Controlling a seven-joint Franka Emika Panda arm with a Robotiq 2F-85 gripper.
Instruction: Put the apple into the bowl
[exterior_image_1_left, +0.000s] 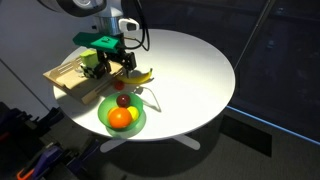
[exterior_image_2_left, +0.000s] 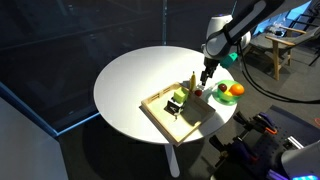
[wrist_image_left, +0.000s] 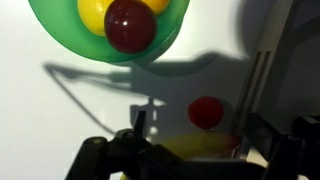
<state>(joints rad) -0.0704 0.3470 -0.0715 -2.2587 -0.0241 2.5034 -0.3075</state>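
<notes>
Desk round and white, dark room around. Wooden tray and banana near green bowl of fruit. Apple just beside bowl, outside it, beneath gripper, jaws apart, empty.

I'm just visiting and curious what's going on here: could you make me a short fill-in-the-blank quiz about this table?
1. The apple lies on the ___, not in the bowl.
2. The bowl's colour is ___.
3. The hand is ___ and holds nothing.
Missing words: table; green; open.
</notes>
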